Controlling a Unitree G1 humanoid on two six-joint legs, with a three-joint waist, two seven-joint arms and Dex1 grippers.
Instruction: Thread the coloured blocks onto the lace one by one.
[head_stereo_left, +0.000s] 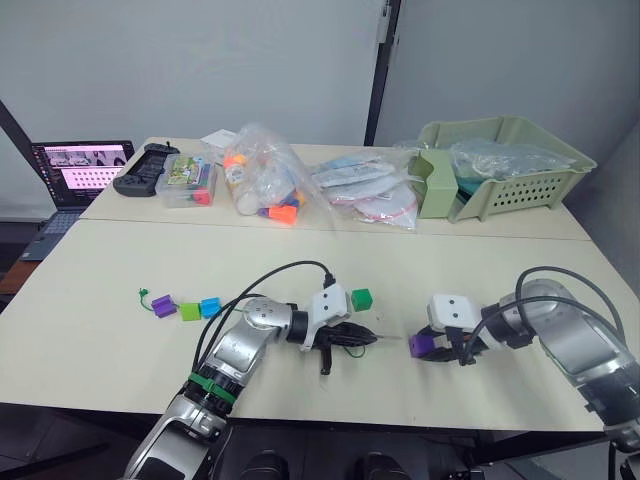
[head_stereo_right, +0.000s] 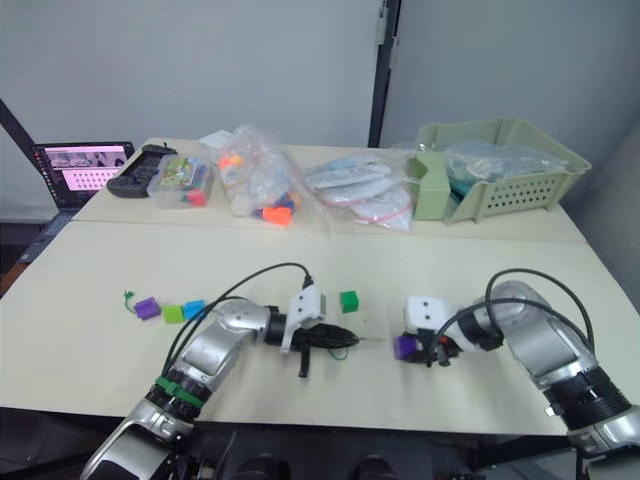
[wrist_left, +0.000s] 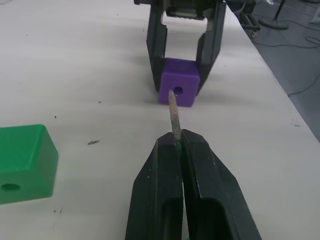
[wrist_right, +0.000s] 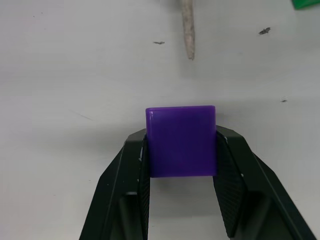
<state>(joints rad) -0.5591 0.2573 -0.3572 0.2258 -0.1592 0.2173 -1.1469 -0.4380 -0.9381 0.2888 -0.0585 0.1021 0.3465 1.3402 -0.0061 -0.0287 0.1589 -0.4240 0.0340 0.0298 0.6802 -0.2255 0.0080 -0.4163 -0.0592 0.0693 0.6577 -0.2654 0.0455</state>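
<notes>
Purple cube (wrist_left: 178, 88) is sitting clamped between the right gripper's (wrist_right: 182, 150) fingers on the cream table (head_stereo_left: 300, 260), while the left gripper (wrist_left: 179, 150) is pinching the green lace's (head_stereo_left: 352, 349) pale stiff tip (wrist_left: 173, 112), pointing at the cube's hole, just short.

Head stereo overhead; wrist close-ups

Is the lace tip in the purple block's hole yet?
Not yet: the lace tip stops short of the purple block, pointing at its hole.
</notes>
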